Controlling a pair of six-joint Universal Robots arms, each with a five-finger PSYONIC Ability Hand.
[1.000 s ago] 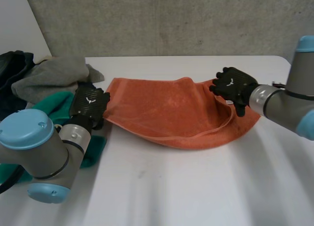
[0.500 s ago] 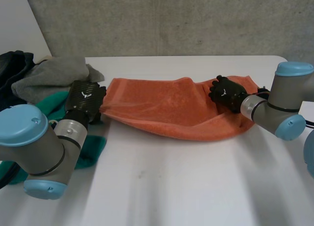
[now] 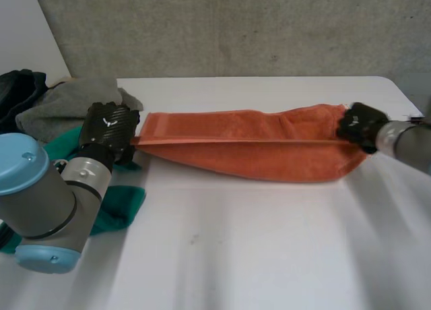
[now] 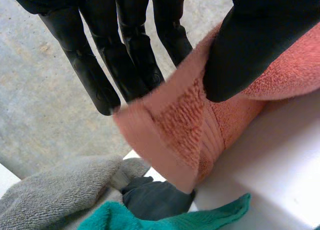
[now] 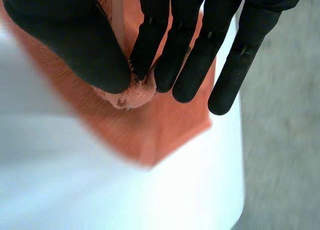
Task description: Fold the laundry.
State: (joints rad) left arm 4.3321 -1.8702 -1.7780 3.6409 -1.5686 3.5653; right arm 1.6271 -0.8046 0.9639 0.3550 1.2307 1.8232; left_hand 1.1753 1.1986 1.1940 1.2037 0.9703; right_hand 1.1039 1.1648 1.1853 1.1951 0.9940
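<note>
Left robot hand (image 3: 111, 125) pinches towel (image 3: 249, 151) end, thumb against straight fingers; right robot hand (image 3: 359, 125) likewise.

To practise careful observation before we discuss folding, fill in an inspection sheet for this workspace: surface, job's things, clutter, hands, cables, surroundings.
surface: white table, smooth and flat.
job's things: orange towel stretched lengthwise between the two hands, top edge taut; grey cloth, green cloth and dark cloth heaped by the left arm.
clutter: nothing seen.
hands: left hand pinches one end of the towel between thumb and fingers; right hand pinches the other end.
cables: nothing seen on the table.
surroundings: grey concrete wall behind the table.
</note>
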